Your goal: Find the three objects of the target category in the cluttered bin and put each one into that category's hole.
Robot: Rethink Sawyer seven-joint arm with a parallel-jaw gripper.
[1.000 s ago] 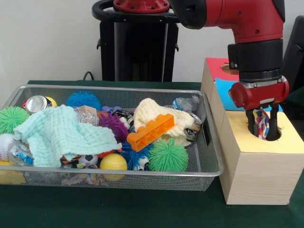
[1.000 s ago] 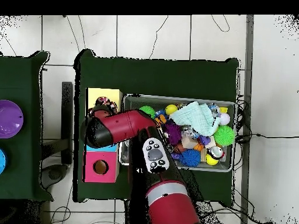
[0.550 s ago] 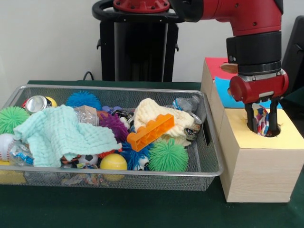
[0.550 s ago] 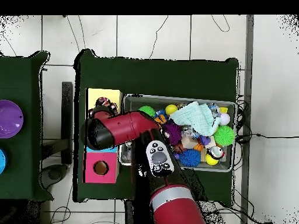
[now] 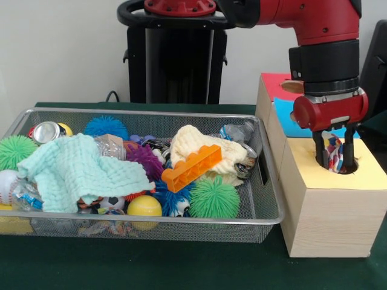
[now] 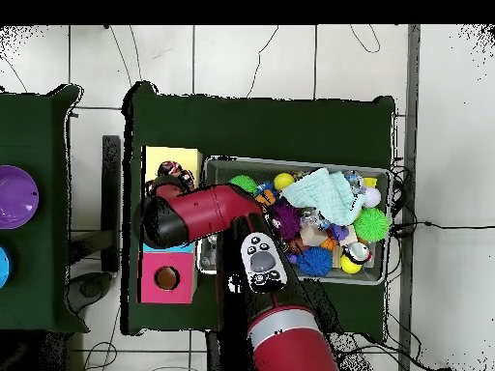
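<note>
Where the arm descends over the yellow-topped section of the wooden box (image 5: 329,205), the end effector (image 5: 334,158) stands with its black fingers (image 5: 318,152) lowered into the round hole (image 5: 346,167), clenched on a braided rope toy (image 5: 334,154) of red, white and blue strands. The toy hangs between the fingers, its lower end hidden inside the hole.

Box: three coloured tops in a row, yellow nearest the camera in the front view, then blue (image 5: 289,121), then red (image 5: 279,84); the red top shows a hole of its own in the overhead view.

Wire mesh bin (image 5: 266,199): just beside the box, on a dark green surface (image 5: 181,266). Contents seen from the front: mint waffle-weave cloth (image 5: 78,172); orange toy brick (image 5: 191,168) lying tilted on a cream cloth (image 5: 199,148); green spiky ball (image 5: 214,197); a second green spiky ball (image 5: 13,151) at the left end; purple spiky ball (image 5: 144,158); blue spiky ball (image 5: 106,126); yellow ball (image 5: 144,207); crushed metal can (image 5: 46,132); crumpled clear plastic bottle (image 5: 237,132).

Markings: no writing or label can be read on any item.
</note>
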